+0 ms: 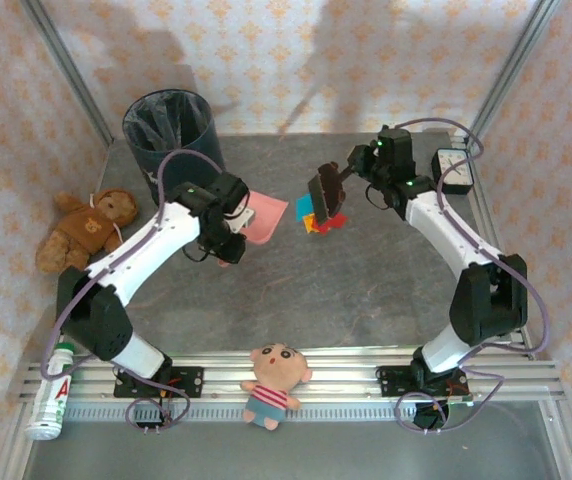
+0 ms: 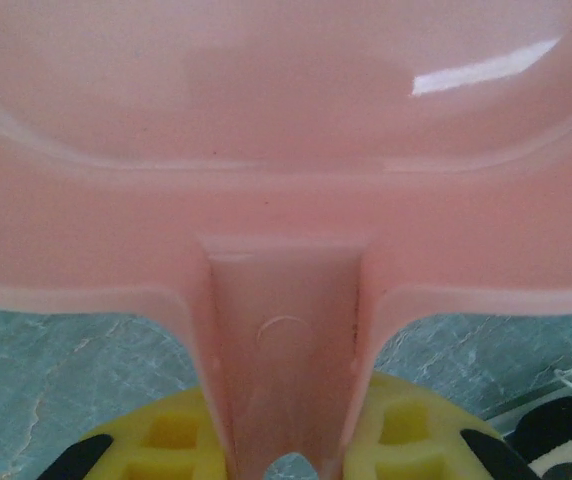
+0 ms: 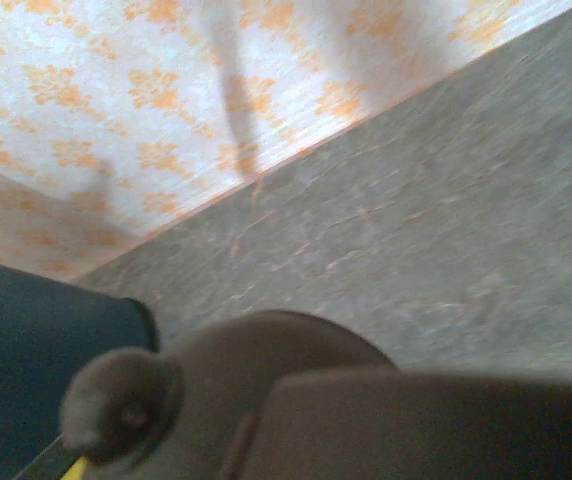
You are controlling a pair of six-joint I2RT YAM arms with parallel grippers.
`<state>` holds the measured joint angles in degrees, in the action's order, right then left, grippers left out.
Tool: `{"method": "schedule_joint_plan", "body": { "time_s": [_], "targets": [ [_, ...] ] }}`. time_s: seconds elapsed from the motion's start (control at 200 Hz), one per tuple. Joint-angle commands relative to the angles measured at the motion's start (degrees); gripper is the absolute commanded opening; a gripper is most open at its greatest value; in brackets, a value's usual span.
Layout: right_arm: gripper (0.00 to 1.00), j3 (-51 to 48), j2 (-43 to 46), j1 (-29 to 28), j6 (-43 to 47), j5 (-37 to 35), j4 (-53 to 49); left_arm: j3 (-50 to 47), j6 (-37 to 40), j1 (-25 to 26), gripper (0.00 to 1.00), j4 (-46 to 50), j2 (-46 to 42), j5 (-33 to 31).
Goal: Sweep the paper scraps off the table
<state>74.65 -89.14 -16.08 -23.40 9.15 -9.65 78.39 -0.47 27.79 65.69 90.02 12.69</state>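
Centrally, both arms bend inward over the table (image 1: 366, 285). The left gripper (image 2: 286, 455) clamps the handle of the pink dustpan (image 2: 286, 150). The right gripper (image 1: 350, 172) is clenched on a dark brush (image 1: 326, 190), which is held in the air above the paper scraps (image 1: 316, 221) near the dustpan.

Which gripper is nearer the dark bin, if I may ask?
Left. The left gripper, holding the pink dustpan, is just right of the bin; the right gripper, holding the brush, is far across the table.

Pink dustpan (image 1: 266, 216), dark brown brush (image 1: 326, 188), red, blue and yellow paper scraps (image 1: 318, 220), mottled grey table (image 1: 366, 290)
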Motion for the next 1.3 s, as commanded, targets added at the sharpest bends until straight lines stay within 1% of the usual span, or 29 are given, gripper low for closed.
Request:
{"method": "schedule_joint_plan", "body": {
  "time_s": [0.0, 0.145, 0.225, 0.305, 0.435, 0.555, 0.571, 0.616, 0.961, 1.296],
  "targets": [
    [0.00, -0.9, 4.0, 0.1, 8.3, -11.1, -5.5, 2.4, 2.4, 2.0, 0.00, 3.6, 3.1, -3.0],
    [0.00, -5.5, 8.3, 0.2, 14.8, -17.6, -4.7, 4.4, 4.1, 4.4, 0.00, 4.8, 7.7, -3.2],
    [0.00, -7.7, 9.7, 0.2, 18.0, -19.4, -3.2, 5.8, 4.9, 5.3, 0.00, 5.7, 10.4, -2.4],
    [0.00, -9.5, 10.5, 0.1, 21.2, -19.8, -1.4, 7.2, 5.6, 6.0, 0.00, 6.8, 13.1, -2.0],
    [0.00, -11.3, 10.1, 0.1, 24.1, -19.3, 1.4, 9.8, 6.4, 6.9, 0.00, 9.2, 17.0, -2.1],
    [0.00, -11.2, 8.3, -0.5, 26.2, -18.6, 3.4, 11.3, 7.6, 6.9, 0.00, 10.9, 19.1, -2.0],
    [0.00, -11.1, 8.1, -0.7, 26.5, -18.5, 3.6, 11.4, 7.7, 7.0, 0.00, 11.0, 20.6, -2.2],
    [0.00, -10.8, 7.3, -1.3, 27.4, -18.6, 4.0, 12.0, 8.0, 7.0, 0.00, 11.5, 21.7, -2.3],
    [0.00, -7.9, 0.6, -5.6, 29.6, -19.3, 3.5, 16.1, 8.8, 7.0, 0.00, 13.9, 26.7, -2.7],
    [0.00, -8.1, -1.2, -9.2, 30.3, -13.1, 4.2, 21.3, 10.4, 7.0, 0.00, 14.9, 32.2, -1.6]
  ]
}}
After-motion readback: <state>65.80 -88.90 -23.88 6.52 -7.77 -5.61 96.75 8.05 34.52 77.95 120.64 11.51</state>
